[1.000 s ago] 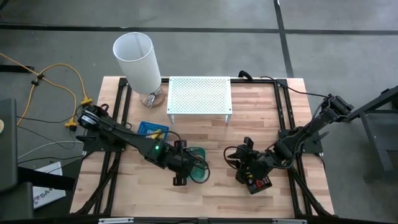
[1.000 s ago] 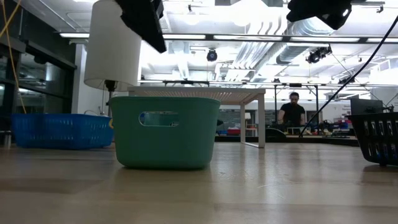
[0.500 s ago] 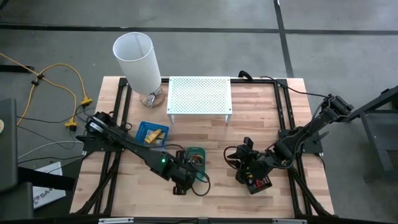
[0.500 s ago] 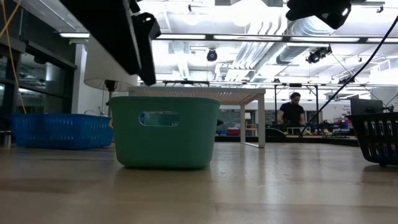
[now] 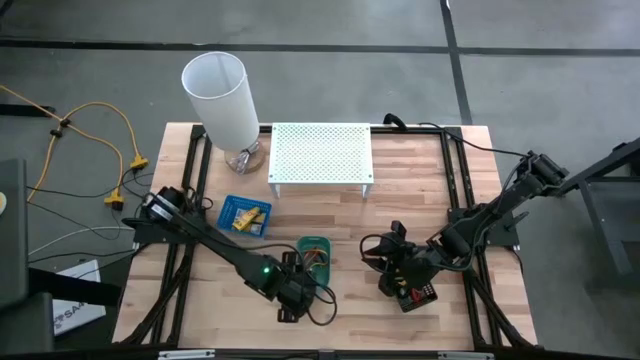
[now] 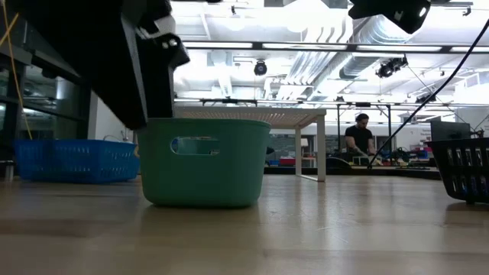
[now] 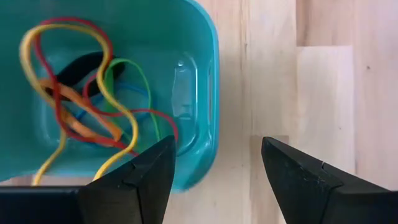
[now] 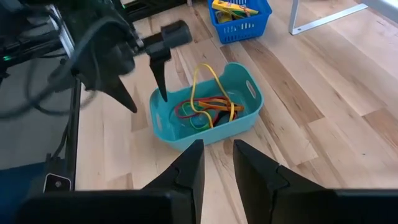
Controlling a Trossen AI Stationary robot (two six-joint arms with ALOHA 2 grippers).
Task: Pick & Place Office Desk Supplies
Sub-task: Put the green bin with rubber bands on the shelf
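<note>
green tray of bands, 2 arms near it

at the front middle of the table sits the green tray (image 5: 316,253), a small tub with a slot handle in its side. it holds a tangle of thin rubber bands (image 7: 87,99) in red, yellow, orange, green and blue, with something dark lying under them. the left gripper (image 5: 290,300) hangs just beside the tray, off its near left corner, over bare wood. its 2 fingers (image 7: 137,180) stand wide apart and there is nothing between them; from its own wrist camera the tray's rim shows just past one fingertip, apart from it.

to the tray's right, well apart, the right gripper (image 5: 398,262) hovers above the black tray (image 5: 420,294), which has something red in it. its fingers (image 8: 186,168) stand close together with a narrow gap, and i can see nothing held between them.

further back on the left is the blue tray (image 5: 243,213), carrying yellow-and-white blocks (image 8: 233,7). behind that, the white lamp (image 5: 220,100) stands at the back left corner of the table, and the white perforated shelf (image 5: 321,153) stands beside it in the back middle. a person (image 6: 357,137) stands far off in the room beyond the table.
</note>
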